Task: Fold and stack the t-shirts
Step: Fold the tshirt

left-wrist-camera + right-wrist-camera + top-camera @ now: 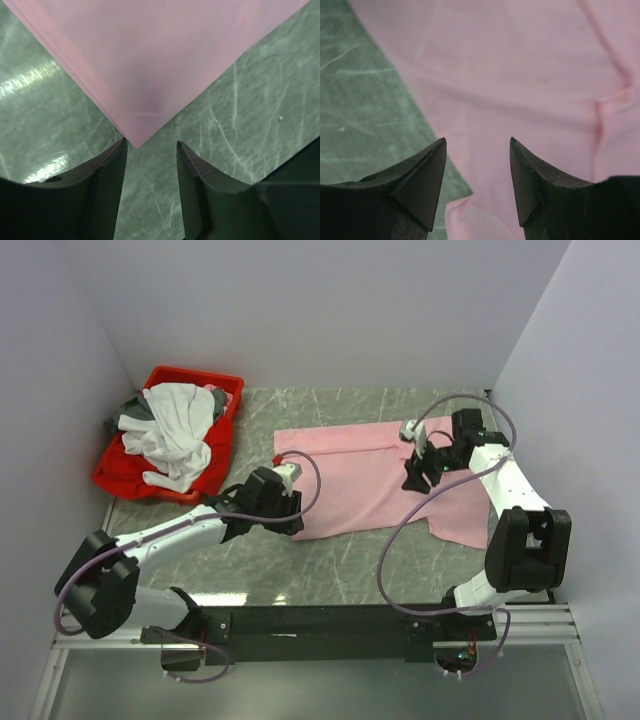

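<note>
One red bin (200, 374) stands at the far left of the green marbled table (330, 570), and everything else is placed from it. Inside it lie one crumpled white shirt (175, 425) and some grey cloth (218, 400) (how many grey shirts, I cannot tell). One pink shirt (350, 475) lies flat on the table just right of the bin, apart from it, with one long edge folded over. Two arms reach toward it. The left gripper (150, 145) sits at the shirt's near corner on the bin's side, jaws apart and grasping nothing; the corner's tip lies just ahead of the gap, by the left finger. The right gripper (477, 142) hangs over the end of the shirt away from the bin, jaws likewise parted, with nothing between them and pink cloth beneath.
</note>
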Robot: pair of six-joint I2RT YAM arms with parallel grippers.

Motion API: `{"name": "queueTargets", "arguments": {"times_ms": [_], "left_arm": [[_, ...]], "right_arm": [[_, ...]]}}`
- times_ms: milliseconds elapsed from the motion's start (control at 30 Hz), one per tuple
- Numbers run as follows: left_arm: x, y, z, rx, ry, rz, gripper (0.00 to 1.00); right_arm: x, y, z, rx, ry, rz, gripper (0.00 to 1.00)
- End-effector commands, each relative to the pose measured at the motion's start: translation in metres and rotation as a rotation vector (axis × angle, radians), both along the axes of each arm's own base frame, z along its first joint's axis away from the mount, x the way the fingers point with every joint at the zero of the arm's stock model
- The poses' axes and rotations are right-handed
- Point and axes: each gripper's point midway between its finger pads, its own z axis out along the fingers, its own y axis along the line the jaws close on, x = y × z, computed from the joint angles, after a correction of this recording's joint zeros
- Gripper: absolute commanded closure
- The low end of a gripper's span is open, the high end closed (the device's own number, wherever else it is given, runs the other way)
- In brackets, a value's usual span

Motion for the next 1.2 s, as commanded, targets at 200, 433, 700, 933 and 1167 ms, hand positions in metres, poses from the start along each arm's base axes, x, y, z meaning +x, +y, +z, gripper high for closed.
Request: {"name": "queueTargets", "arguments": {"times_ms": [200,433,700,933,1167], "left_arm": [[-0.017,0.008,-0.047,0.033,0.186,0.305,0.54],[-0.026,-0.003,-0.073,-0.014,0.381,0.466,0.50],[-0.016,0.005,-0.096,0.034,0.423,0.600,0.54],[-0.013,0.018,-0.097,0.069,0.399,0.624,0.79],[-0.006,0.015,-0.081,0.061,0.352,0.558,0.96]], "right_arm": [[-0.043,-0.009,-0.016,0.026,0.026,0.107,0.41],[-0.046,-0.016,-0.023,0.019,0.042,0.071,0.41],[-0.055,-0.018,-0.030,0.015,0.074,0.068,0.42],[-0.075,-0.030,-0.039,-0.073,0.101,0.084,0.41],[-0.099,-0.062,-0.049,-0.250,0.108,0.151,0.42]]}}
